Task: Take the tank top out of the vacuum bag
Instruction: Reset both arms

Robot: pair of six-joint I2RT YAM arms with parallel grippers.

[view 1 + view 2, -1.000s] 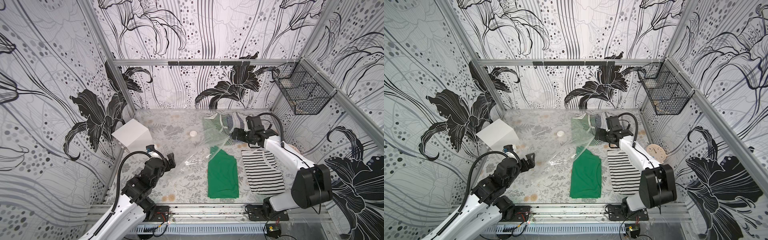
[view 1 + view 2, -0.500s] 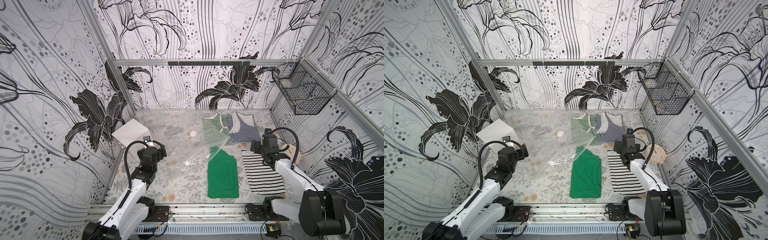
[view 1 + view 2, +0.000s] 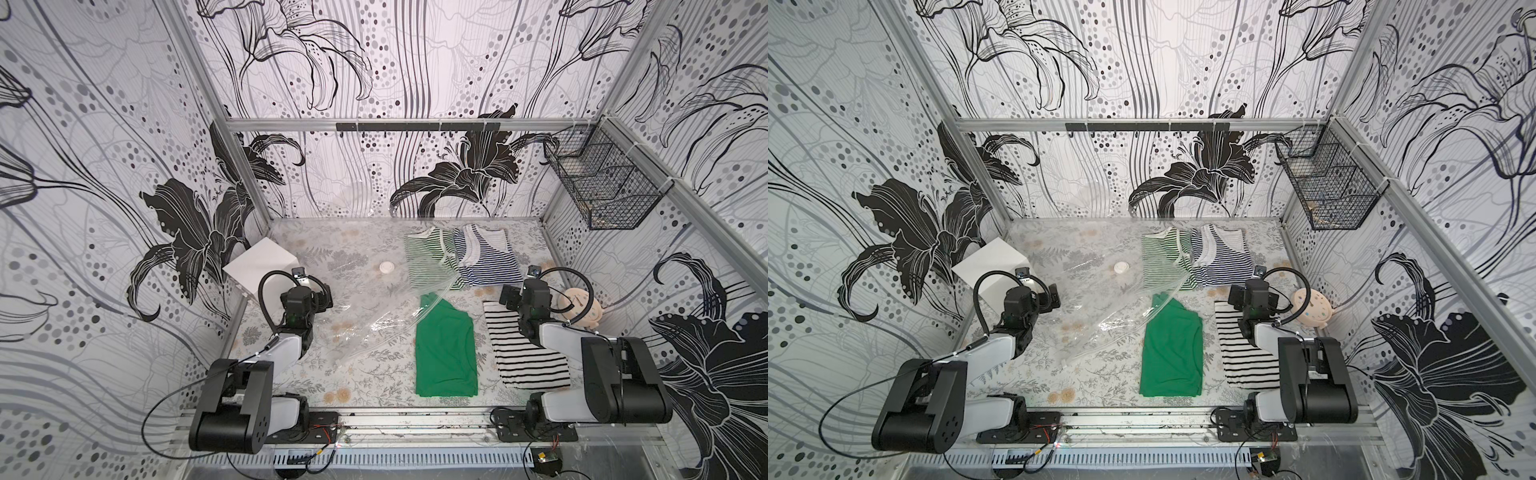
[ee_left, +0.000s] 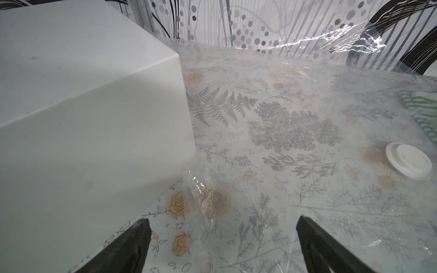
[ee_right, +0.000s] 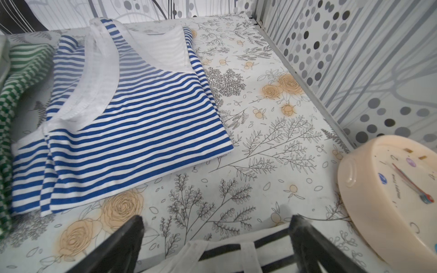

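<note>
- Judging by how things lie, the blue-striped tank top point(image 3: 486, 257) sits out on the tabletop point(image 3: 374, 382), seemingly free of the vacuum bag point(image 3: 365, 316). The bag's clear film and zip strip drape across the green-striped top point(image 3: 428, 257) just beside it.
- Both hands are empty. The left hand point(image 4: 222, 227) is spread wide above a crumpled bag corner next to the white box point(image 3: 259, 266). The right hand point(image 5: 216, 224) is spread wide above the edge of the black-striped shirt point(image 3: 523, 353).
- The film is almost invisible against the print, so a low sweep could snag it and drag the bag, shifting the tops it touches.
- If the right hand drops, it could catch the black-striped shirt, or bump the clock point(image 3: 579, 305) lying near it.
- If the green-striped top is the one meant, it looks only partly uncovered, and the job may not be finished.
- The tabletop has a pale cover printed with ferns and peach roses, and a plain green shirt point(image 3: 446, 349) is folded near the front.
- The walls carry black lilies and grey dots on a metal frame, with a wire basket point(image 3: 602, 187) hung on the right wall.
</note>
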